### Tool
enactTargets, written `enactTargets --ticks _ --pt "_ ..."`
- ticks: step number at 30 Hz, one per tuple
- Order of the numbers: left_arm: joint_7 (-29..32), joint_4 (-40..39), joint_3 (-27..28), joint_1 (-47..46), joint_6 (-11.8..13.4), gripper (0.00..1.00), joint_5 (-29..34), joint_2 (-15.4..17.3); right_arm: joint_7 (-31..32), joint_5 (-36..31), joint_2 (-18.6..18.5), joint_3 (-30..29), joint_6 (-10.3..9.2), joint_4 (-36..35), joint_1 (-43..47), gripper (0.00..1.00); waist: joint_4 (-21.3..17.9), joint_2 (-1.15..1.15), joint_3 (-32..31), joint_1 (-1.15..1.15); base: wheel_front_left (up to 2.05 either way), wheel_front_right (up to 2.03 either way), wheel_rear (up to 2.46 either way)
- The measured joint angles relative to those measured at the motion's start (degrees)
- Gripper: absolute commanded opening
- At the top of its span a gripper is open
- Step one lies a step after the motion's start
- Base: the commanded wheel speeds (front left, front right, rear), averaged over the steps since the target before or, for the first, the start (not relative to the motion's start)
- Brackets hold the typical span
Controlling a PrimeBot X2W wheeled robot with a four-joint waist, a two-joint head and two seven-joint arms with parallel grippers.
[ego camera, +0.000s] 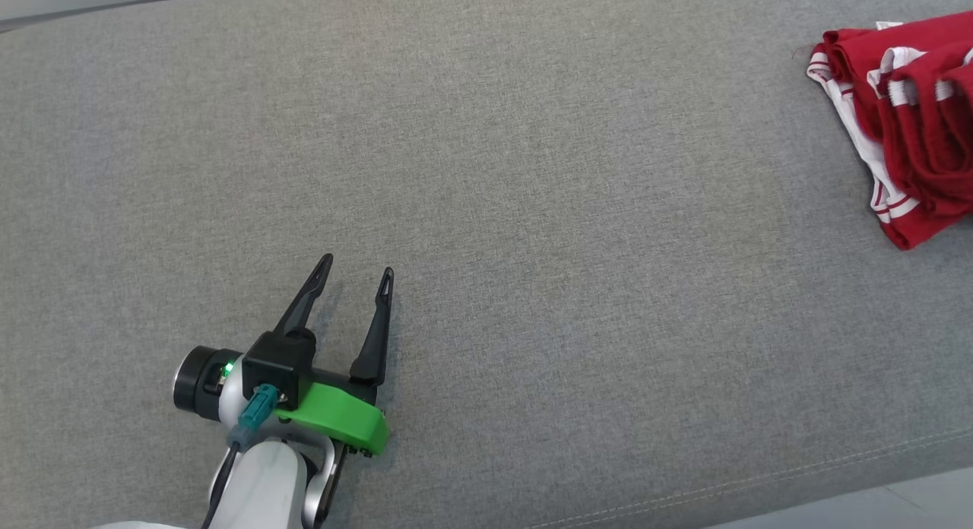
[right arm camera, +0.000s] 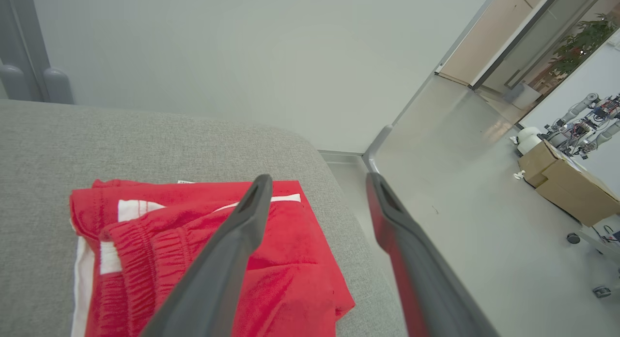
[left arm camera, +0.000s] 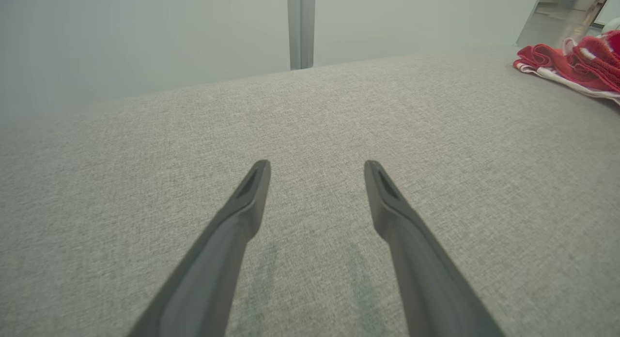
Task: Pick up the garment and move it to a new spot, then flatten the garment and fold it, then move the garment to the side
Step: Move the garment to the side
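A: Since the garment (ego camera: 904, 126) lies in loose red and white folds at the far right end of the grey cushion (ego camera: 532, 172), close to its rounded edge, we judge the folding done and the move to the side nearly so; what do we have to mind now?

B: We mind the right gripper (right arm camera: 317, 178) first; its fingers stand apart with nothing between them, one over the red fabric and the other out past the cushion's edge, with the floor (right arm camera: 460, 191) below.

A: So we are clear of it?

B: Apart, yes (whether a fingertip brushes the top layer we cannot tell from the wrist view); we would draw the arm up and back along its own fingers, not sideways, so no tip hooks the elastic waistband and drags a fold open.

A: And the edge?

B: That is the risk; a sideways nudge could slide the pile toward the floor, so we would keep the jaws wide until they are well away from the cloth.

A: And our left gripper (ego camera: 357, 265)?

B: It is spread open too, empty, low over bare cushion, well apart from the garment; we would leave it where it is, since nothing on that side needs touching.
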Motion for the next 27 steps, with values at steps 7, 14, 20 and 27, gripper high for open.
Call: enactTargets --ticks 7,14,20,27 --pt "0.0 0.2 1.7 0.3 0.4 1.0 0.0 0.0 -0.3 -3.1 11.1 -5.4 0.0 -15.5 6.8 1.0 -0.4 0.0 -1.9 0.0 0.0 0.0 0.0" --pt "0.0 0.5 4.0 1.9 2.1 1.0 -0.6 0.0 -0.3 -0.1 18.2 -1.3 -0.01 -25.3 14.8 1.0 -0.9 0.0 -4.9 -0.01 0.0 0.0 0.0" --pt "0.0 1.2 6.4 4.3 3.6 1.0 -1.8 0.0 -0.3 3.7 21.8 1.5 -0.01 -28.9 23.0 1.0 -0.9 0.0 -8.4 -0.01 0.0 0.0 0.0" --pt "0.0 1.7 9.3 8.2 5.1 1.0 -2.6 0.0 -0.3 6.3 25.1 2.7 -0.01 -32.0 32.8 1.0 -0.3 0.0 -13.2 -0.01 0.0 0.0 0.0"
